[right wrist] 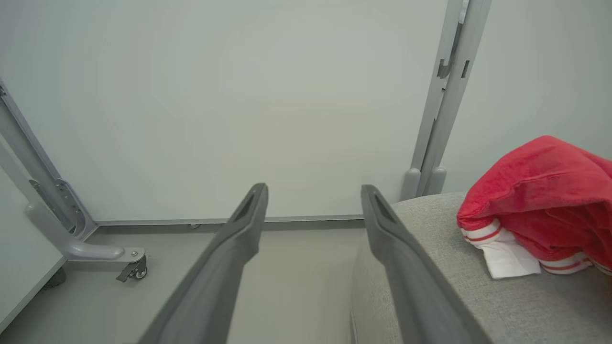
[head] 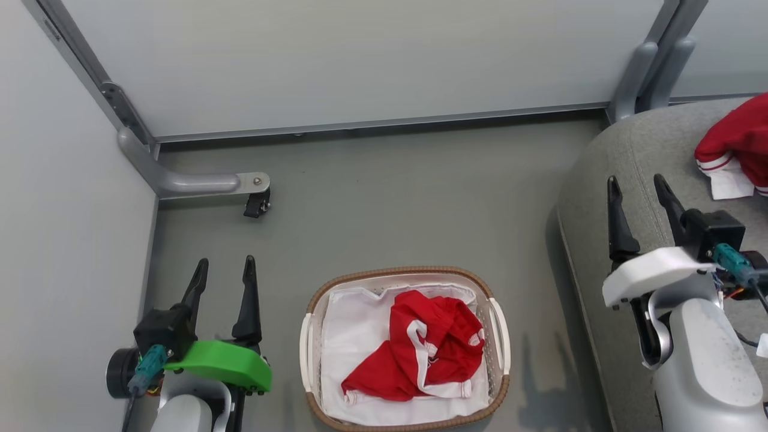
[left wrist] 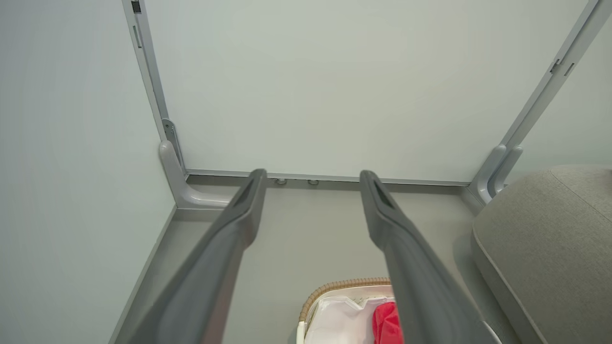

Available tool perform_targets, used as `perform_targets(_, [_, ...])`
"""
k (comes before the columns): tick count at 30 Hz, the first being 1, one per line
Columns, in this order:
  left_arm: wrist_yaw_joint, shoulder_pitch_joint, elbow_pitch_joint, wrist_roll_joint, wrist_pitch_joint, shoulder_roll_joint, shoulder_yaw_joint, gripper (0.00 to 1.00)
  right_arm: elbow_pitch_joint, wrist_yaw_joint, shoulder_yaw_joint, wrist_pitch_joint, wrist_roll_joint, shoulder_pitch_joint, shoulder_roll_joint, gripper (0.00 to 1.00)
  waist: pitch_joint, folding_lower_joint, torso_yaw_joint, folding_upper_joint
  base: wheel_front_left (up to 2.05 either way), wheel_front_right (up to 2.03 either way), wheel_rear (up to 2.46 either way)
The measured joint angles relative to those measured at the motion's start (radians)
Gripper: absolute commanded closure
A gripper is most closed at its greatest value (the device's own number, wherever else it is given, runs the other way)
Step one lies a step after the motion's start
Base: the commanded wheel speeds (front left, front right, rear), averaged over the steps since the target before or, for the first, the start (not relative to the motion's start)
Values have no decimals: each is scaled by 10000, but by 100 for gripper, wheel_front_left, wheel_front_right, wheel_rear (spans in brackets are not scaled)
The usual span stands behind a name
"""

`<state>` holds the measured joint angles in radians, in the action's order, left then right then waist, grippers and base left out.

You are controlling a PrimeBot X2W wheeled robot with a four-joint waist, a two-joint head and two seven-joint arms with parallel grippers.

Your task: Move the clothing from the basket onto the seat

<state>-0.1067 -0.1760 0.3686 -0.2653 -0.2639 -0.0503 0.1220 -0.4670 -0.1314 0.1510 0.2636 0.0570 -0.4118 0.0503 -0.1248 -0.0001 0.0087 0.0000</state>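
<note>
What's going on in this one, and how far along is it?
A two-armed robot is moving laundry from the basket to the grey seat. One red garment already lies on the seat. A second red garment, with white trim, is crumpled in the basket on its white liner. Both hands are open and hold nothing: the left hand is over the floor beside the basket, the right hand by the seat's edge.

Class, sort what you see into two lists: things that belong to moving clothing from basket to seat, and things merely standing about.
Job: red garment in the basket; seat; second red garment lying on it.
Standing about: white liner; caster foot; partition panel.
</note>
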Motion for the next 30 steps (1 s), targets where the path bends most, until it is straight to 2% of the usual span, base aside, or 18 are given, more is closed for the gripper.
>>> perform_targets(15, [-46, 1019, -27, 65, 0, 4, -387, 0, 1058, 0, -920, 0, 1599, 2469, -15, 0, 784, 0, 167, 0, 0, 0, 0])
perform_targets(30, [-48, 1226, 56, -54, 0, 6, -192, 0, 1014, 0, -1402, 0, 1730, 2782, -21, 0, 1012, 0, 171, 0, 0, 0, 0])
